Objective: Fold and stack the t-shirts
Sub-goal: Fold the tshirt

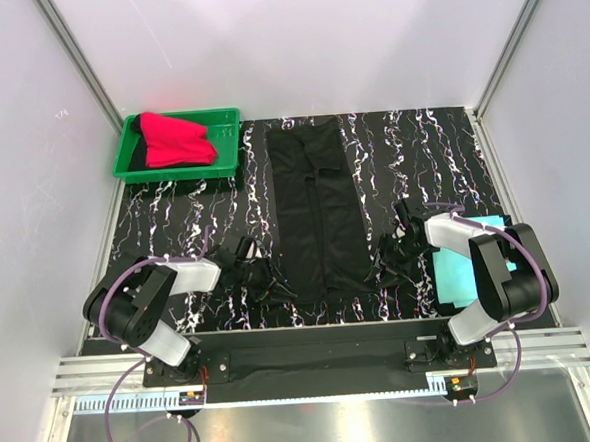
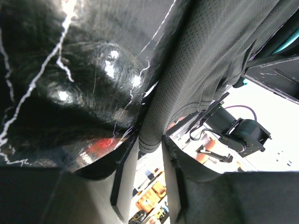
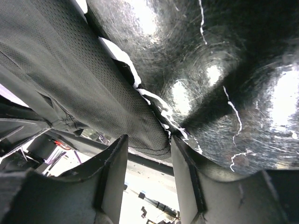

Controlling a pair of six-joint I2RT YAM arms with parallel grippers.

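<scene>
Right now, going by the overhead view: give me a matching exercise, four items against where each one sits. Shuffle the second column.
Column 1
1. black t-shirt
2. red t-shirt
3. turquoise t-shirt
4. green tray

Column 2
A. near right side, partly under the right arm
B. far left corner of the table
C. laid out as a long strip down the table's middle
D. inside the tray

Pairs: 1-C, 2-D, 3-A, 4-B

Narrow black t-shirt (image 1: 314, 210) on table (image 1: 416, 148)
</scene>
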